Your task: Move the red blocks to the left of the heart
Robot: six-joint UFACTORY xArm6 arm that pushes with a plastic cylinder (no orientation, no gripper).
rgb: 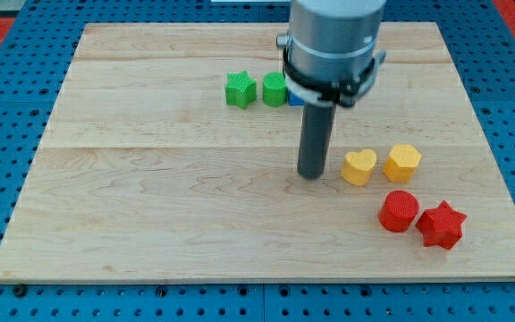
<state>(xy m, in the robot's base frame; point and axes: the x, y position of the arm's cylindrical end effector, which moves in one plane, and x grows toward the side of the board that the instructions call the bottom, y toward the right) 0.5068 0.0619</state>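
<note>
My tip (312, 174) sat on the board (150, 206), a little right of centre, and touched no block. There were no fingers here to spread or pinch, only the straight dark rod (315, 139) coming down from the grey arm housing (333, 45).

Just to the view's right of the tip lay the yellow heart (359, 167), near but apart, a sliver of bare wood showing between them. Beside the heart, further right and slightly higher, was the yellow hexagon (402, 163); the two yellows were just beside each other, and whether they touched I could not tell.

Down toward the view's bottom right were the task's pair. The red cylinder (399, 211) lay below the heart and a bit to its right. The red star (442, 224) was next to it on the right, and the two reds appeared to touch. Both reds were right of the heart and below it, apart from the tip.

Up toward the view's top, the green star (240, 90) and the green cylinder (274, 89) lay side by side, left of the arm. A blue block (295, 99) peeked out from behind the housing, just beside the green cylinder; its shape was hidden.
</note>
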